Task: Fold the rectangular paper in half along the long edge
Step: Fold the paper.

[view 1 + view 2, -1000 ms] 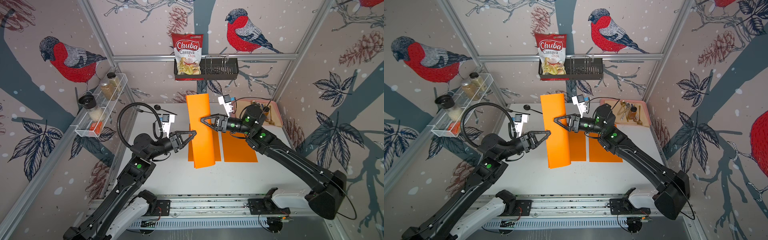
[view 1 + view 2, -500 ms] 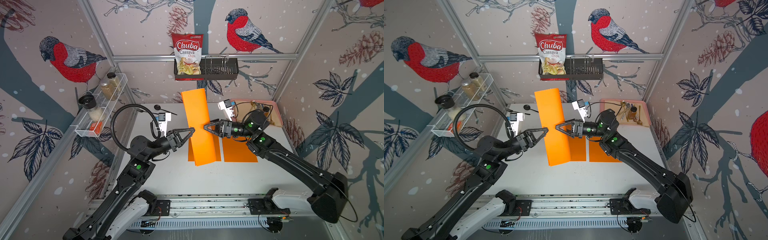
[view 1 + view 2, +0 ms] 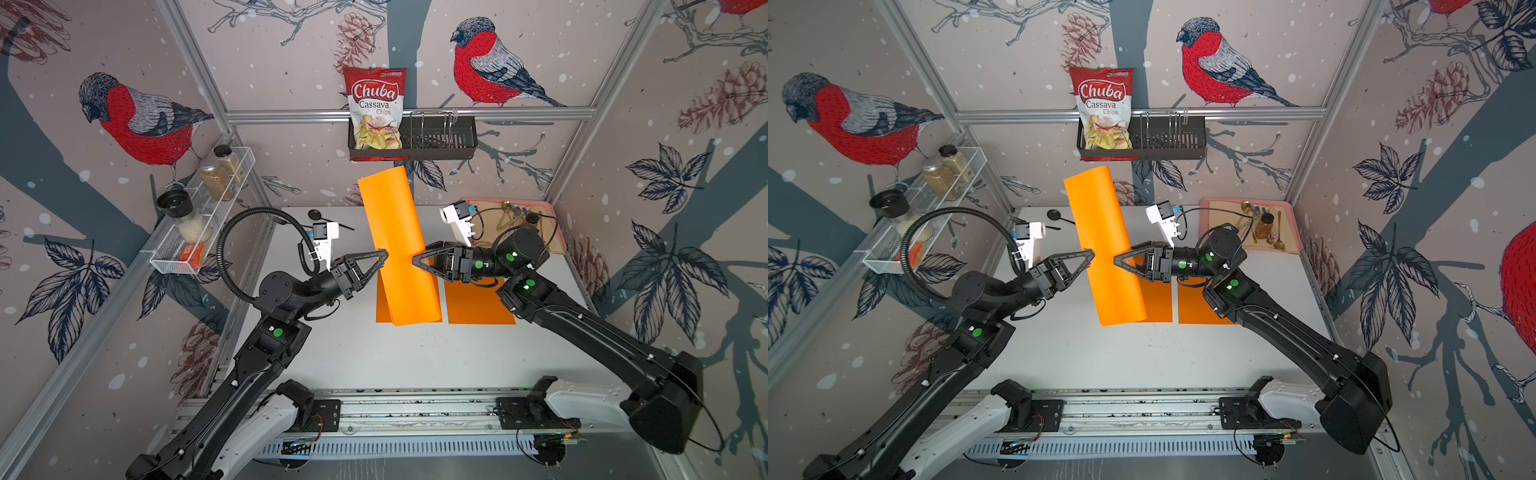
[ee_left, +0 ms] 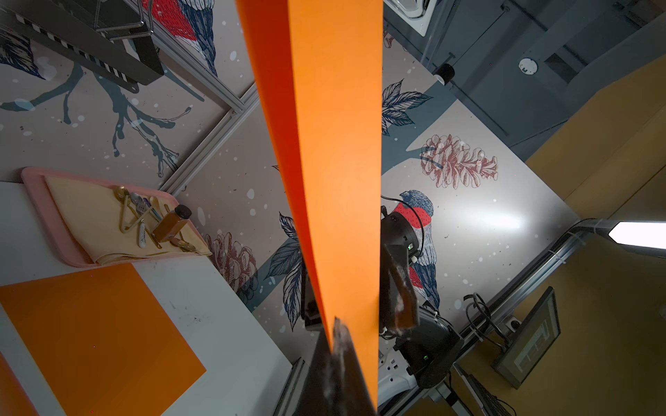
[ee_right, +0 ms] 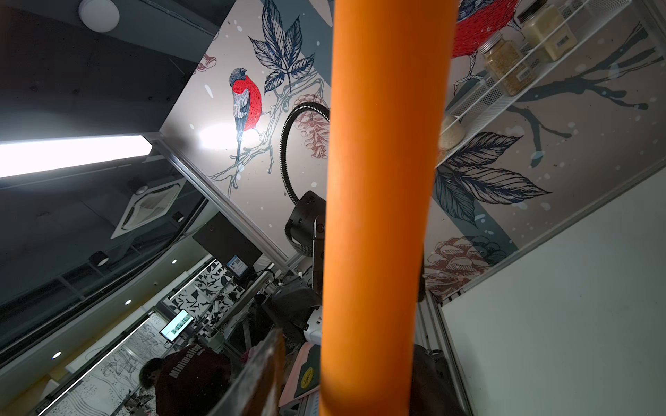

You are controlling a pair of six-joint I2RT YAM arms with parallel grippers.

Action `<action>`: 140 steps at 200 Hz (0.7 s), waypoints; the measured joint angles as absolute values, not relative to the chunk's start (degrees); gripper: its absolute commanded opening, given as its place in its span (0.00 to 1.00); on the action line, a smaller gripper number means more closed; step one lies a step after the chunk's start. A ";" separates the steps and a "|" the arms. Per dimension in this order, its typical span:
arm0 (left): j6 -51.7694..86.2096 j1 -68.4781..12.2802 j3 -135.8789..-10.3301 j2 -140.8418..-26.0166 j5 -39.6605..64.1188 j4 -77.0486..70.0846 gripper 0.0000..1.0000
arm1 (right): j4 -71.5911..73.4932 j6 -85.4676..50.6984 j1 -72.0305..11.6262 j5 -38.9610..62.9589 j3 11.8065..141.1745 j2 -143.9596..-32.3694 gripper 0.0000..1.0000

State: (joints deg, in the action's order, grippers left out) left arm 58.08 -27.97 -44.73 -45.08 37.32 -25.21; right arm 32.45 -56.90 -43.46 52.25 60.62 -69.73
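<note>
The orange rectangular paper [image 3: 399, 249] [image 3: 1104, 249] hangs upright in the air above the table, bent over into a loose loop. My left gripper [image 3: 384, 253] [image 3: 1091, 253] [image 4: 333, 324] is shut on the paper [image 4: 335, 162] where its two layers meet at one long side. The rounded bend of the paper [image 5: 378, 216] faces my right gripper [image 3: 415, 259] [image 3: 1117, 259] [image 5: 349, 342]. That gripper's jaws straddle the bend, still open. One finger [image 5: 266, 360] stands clear of the paper, and the other is mostly hidden behind it.
Two more orange sheets [image 3: 478, 303] [image 3: 382, 299] lie flat on the white table under the held paper. A pink tray [image 3: 557, 232] with utensils and a bottle sits at the back right. A black spoon [image 3: 316, 215] lies at the back. A wire shelf [image 3: 199, 216] hangs on the left wall.
The paper has risen a little and leaned left in the left gripper. My right gripper has moved toward the front of the table, and its jaws have narrowed around the paper's bend.
</note>
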 measured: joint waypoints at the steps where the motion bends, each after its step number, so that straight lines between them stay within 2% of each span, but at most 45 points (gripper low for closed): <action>1: 58.08 -27.97 -44.73 -45.08 37.32 -25.21 0.00 | 32.42 -56.88 -43.46 52.25 60.62 -69.73 0.48; 68: 58.22 -27.97 -44.93 -44.66 37.30 -25.26 0.02 | 28.95 -54.04 -43.64 50.92 61.19 -69.97 0.39; 140: 58.22 -27.97 -44.93 -44.73 37.30 -25.26 0.10 | 24.60 -51.13 -44.10 48.80 62.48 -70.02 0.32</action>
